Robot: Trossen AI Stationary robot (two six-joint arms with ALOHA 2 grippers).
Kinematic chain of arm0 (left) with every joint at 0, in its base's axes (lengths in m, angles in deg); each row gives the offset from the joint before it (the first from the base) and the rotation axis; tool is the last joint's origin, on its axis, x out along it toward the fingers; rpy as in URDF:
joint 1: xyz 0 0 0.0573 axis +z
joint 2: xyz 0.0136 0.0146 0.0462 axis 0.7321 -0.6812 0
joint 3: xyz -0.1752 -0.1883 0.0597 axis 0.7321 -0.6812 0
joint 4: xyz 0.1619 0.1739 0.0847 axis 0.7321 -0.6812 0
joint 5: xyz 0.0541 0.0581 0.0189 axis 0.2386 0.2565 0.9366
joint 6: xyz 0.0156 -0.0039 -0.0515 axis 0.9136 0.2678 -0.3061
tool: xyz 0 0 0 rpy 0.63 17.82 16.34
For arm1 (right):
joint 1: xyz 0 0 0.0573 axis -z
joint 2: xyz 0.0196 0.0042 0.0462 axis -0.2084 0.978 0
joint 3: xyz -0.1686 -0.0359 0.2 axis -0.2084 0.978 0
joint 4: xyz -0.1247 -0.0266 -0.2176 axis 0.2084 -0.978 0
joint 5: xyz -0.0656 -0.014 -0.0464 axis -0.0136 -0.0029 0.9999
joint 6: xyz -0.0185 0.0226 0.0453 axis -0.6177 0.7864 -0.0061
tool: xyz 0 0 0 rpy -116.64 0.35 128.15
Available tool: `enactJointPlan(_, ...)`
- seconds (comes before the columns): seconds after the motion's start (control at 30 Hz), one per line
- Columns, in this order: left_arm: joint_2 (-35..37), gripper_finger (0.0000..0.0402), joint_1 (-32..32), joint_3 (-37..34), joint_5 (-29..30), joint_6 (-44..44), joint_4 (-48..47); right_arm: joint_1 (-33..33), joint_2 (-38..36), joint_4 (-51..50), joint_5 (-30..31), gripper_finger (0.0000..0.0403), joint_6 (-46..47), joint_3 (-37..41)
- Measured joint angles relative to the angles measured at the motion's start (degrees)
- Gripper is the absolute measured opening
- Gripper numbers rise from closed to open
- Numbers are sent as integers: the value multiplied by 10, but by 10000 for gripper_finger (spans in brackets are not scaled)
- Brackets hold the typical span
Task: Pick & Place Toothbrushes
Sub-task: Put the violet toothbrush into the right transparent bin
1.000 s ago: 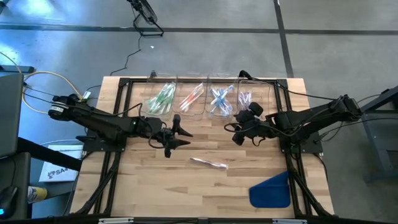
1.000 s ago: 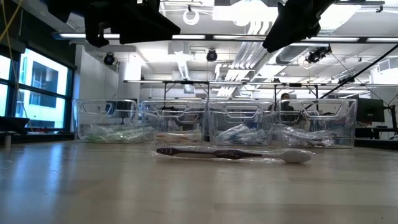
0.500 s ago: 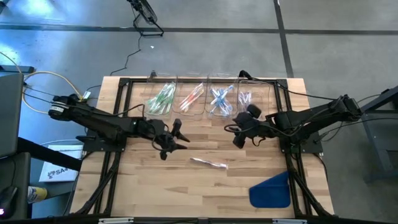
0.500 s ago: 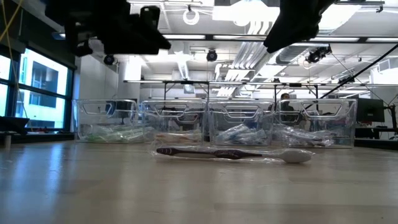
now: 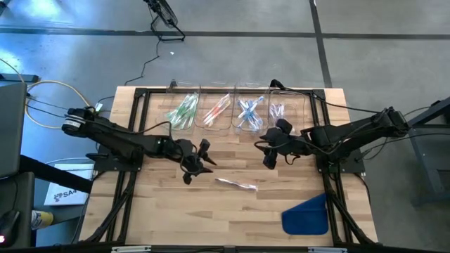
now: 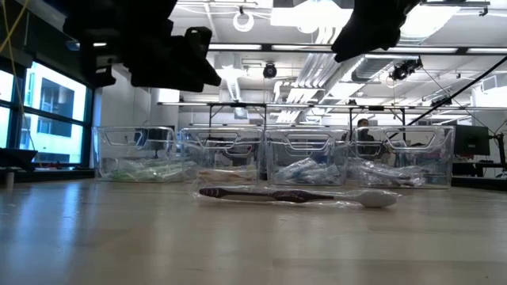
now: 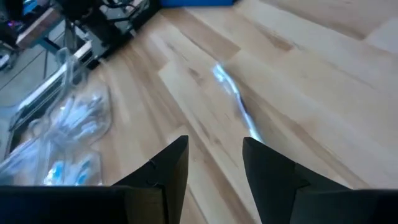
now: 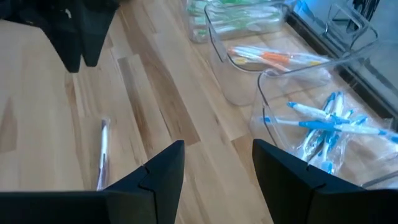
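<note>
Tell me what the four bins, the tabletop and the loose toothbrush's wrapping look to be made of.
Bins: clear hard plastic, glossy; the toothbrushes inside and the room behind show through the walls.
Tabletop: pale wood in joined strips, smooth satin finish; grain and seams are visible.
Toothbrush wrapping: probably thin clear film; it glints and crinkles around the dark handle.
</note>
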Motion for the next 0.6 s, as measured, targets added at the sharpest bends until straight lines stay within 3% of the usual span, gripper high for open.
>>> enactJointPlan(0.6,-109,148,-6,82,-40,-4,-33,0,4,8,2,183,-11,0)
